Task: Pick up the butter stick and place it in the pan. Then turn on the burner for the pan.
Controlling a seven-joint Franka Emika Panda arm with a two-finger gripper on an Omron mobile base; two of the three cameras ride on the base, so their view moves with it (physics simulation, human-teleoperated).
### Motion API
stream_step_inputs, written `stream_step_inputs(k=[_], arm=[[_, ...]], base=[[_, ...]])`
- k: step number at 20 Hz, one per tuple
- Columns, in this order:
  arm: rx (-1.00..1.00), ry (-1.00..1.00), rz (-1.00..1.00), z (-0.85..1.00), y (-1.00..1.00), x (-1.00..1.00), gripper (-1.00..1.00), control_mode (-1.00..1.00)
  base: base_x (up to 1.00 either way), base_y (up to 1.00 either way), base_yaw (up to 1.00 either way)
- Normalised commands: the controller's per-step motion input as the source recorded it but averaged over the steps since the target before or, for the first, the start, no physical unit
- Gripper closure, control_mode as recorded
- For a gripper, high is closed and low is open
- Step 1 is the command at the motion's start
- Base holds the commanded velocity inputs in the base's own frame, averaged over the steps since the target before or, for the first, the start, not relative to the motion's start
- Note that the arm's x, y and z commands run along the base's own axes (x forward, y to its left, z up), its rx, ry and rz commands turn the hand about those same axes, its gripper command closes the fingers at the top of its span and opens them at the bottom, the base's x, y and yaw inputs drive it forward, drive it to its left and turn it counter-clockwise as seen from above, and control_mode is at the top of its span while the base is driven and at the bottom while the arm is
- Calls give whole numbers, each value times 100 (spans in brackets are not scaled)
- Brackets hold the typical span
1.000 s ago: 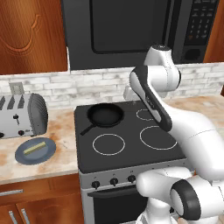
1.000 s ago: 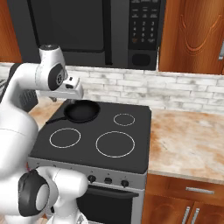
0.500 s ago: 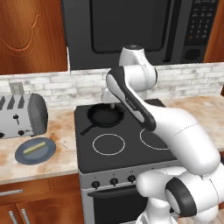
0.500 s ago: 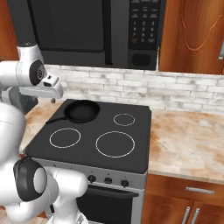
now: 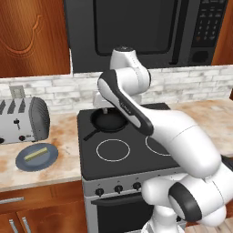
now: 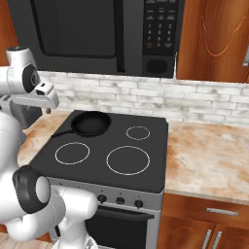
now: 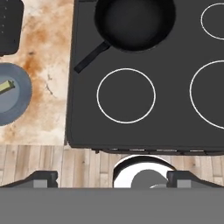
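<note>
Pincer: the pincer (image 7: pixel 111 179) hangs high over the stove (image 5: pixel 136 159), pointing down, jaws spread wide with nothing between them; its two tips sit far apart at 6 o'clock of the hand view.
Pincer in left base view: the hand (image 5: pixel 101 101) is high over the stove's front left part, well in front of the pan.
Butter: the butter (image 5: pixel 36 154) lies on the plate (image 5: pixel 48 159), on the tabletop (image 5: pixel 63 136) left of the stove; in the hand view the butter (image 7: pixel 6 86) shows at 9 o'clock, cut by the picture edge.
Butter to pincer: well apart, off toward 10 o'clock from the tips in the hand view, with the stove's left edge between.
Pan: the pan (image 5: pixel 109 121) rests on the back left burner, handle pointing toward 7 o'clock; nothing lies in it. In the hand view the pan (image 7: pixel 134 22) sits at 12 o'clock.
Toaster: the toaster (image 5: pixel 20 120) stands behind the plate, at 12 o'clock from it.
Knobs: the knobs (image 6: pixel 119 201) run along the stove front.
</note>
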Motion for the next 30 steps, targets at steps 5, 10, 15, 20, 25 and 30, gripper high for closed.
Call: stream_step_inputs(k=[5,10,15,20,25,30], arm=[[1,1,0,0,29,3,-100,-100],[1,3,0,-1,40,4,-100,-100],[0,3,0,-8,49,2,-100,-100],[0,1,-3,-20,59,0,-100,-100],[2,0,-10,-25,53,4,-100,-100],[7,0,-21,-23,29,2,-100,-100]], base=[[0,0,0],[0,0,0],[0,0,0],[0,0,0],[0,0,0],[0,0,0]])
